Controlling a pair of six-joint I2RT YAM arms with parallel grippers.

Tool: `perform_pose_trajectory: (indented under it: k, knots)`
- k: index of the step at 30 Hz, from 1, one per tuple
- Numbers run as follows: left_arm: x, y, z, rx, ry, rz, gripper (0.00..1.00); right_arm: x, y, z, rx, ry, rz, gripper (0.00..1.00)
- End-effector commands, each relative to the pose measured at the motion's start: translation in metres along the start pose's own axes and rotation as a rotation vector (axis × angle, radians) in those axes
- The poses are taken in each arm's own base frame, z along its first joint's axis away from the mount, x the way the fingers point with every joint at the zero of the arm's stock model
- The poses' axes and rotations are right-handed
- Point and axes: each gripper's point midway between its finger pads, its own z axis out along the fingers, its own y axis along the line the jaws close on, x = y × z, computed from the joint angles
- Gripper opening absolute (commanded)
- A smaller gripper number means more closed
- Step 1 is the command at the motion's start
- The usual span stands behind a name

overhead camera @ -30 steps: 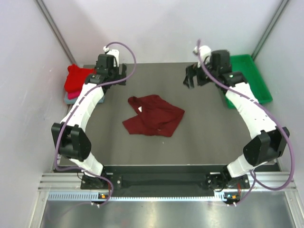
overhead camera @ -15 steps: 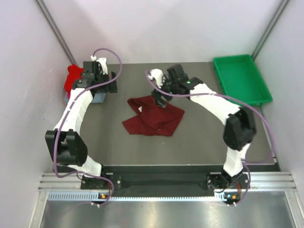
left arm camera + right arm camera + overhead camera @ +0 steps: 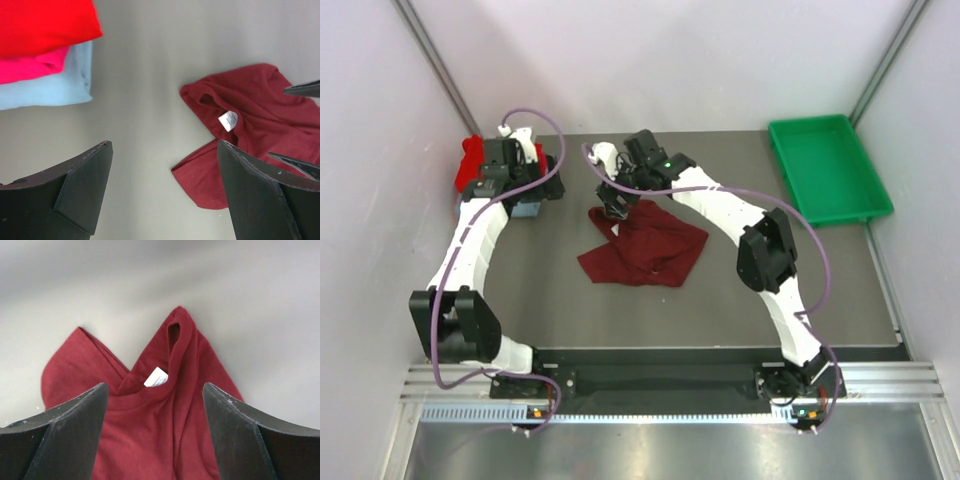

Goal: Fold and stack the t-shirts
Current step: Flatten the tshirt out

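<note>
A dark maroon t-shirt (image 3: 645, 245) lies crumpled in the middle of the dark table (image 3: 740, 290). Its collar and white label (image 3: 157, 376) face up. My right gripper (image 3: 616, 207) hangs open just above that collar, its fingers (image 3: 75, 420) on either side of the label and gripping nothing. Folded t-shirts are stacked at the far left: bright red (image 3: 45, 25) on pink (image 3: 30, 67) on grey-blue (image 3: 50, 92). My left gripper (image 3: 164, 145) is open over bare table between the stack and the maroon t-shirt (image 3: 250, 125). In the top view the left arm covers part of the stack (image 3: 470, 165).
A green plastic tray (image 3: 830, 165) stands at the back right corner. Light walls close in the table on the left, back and right. The right arm reaches across the back half of the table.
My right arm has swung from the back right, near the tray, over to the maroon t-shirt's collar. My left arm has shifted a little left toward the stack. The shirt has not moved.
</note>
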Motion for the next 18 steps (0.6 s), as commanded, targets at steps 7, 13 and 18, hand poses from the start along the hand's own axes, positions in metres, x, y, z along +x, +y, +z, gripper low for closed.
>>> perform_pose_trajectory:
  k: [7, 13, 18]
  knots:
    - [-0.042, 0.009, -0.030, 0.017, -0.148, -0.062, 0.90, 0.027, 0.010, 0.044, -0.059, 0.042, 0.100, 0.72]
    - [-0.030, 0.015, -0.038, 0.007, -0.133, -0.078, 0.90, 0.040, 0.024, 0.069, -0.070, 0.070, 0.092, 0.69]
    - [-0.022, 0.020, -0.045, 0.004, -0.130, -0.102, 0.89, 0.050, 0.017, 0.084, -0.038, 0.086, 0.089, 0.68]
